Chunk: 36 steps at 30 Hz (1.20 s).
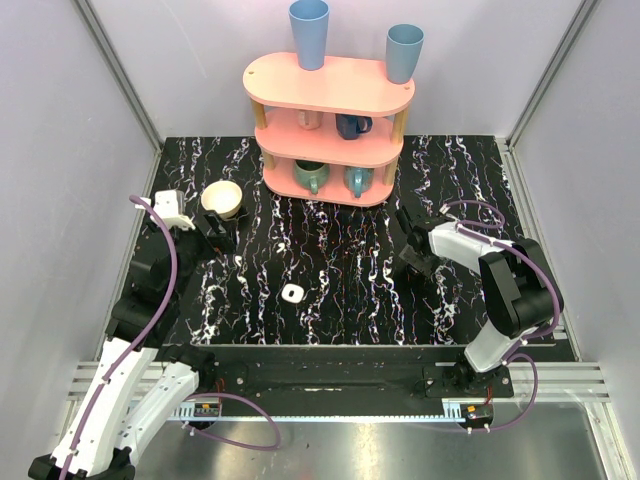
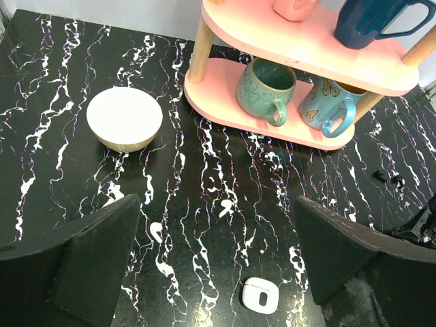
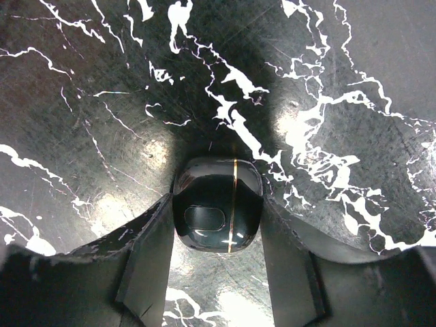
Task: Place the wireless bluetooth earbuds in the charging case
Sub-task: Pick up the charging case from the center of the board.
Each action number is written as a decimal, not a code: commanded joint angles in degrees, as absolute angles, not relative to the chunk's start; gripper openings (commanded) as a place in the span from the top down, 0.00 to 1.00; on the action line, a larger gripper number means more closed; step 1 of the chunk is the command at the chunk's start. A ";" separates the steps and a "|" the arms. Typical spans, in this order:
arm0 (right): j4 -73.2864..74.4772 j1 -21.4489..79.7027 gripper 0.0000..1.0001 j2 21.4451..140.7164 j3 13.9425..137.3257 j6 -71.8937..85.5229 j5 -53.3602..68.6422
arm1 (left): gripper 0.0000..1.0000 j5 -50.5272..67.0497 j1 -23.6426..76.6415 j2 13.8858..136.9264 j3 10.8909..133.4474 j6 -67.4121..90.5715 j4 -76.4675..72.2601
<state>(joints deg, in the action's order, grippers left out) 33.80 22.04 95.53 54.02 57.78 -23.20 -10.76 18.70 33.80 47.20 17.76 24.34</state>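
A white box lies flat mid-table, a small rounded square with a dark centre spot. In the left wrist view the box [image 2: 260, 295] sits below and between the wide-open fingers of my left gripper [image 2: 216, 204], untouched. My right gripper [image 3: 216, 204] has a finger against each side of the glossy black rounded-square charging case with a thin gold line, resting on the table. From above, the right gripper [image 1: 408, 255] is low at the table's right. Two tiny black glossy pieces [image 2: 388, 178] lie near it, perhaps the earbuds, too small to tell.
A cream bowl [image 1: 222, 197] stands at the back left, near my left gripper [image 1: 215, 235]. A pink three-tier shelf [image 1: 330, 125] with mugs and two blue cups fills the back centre. Grey walls close in the black marbled table [image 1: 330, 310].
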 commanded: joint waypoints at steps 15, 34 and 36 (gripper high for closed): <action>18.90 22.76 0.78 85.80 47.90 28.32 -1.69 | 0.01 -7.30 18.72 34.63 49.30 16.09 23.20; 10.20 32.06 1.00 54.77 48.43 -16.03 21.09 | 0.01 16.42 18.72 43.50 57.74 14.59 24.96; 8.88 33.39 1.00 51.95 46.59 -20.89 22.31 | 0.01 20.29 18.72 45.34 58.44 14.85 24.96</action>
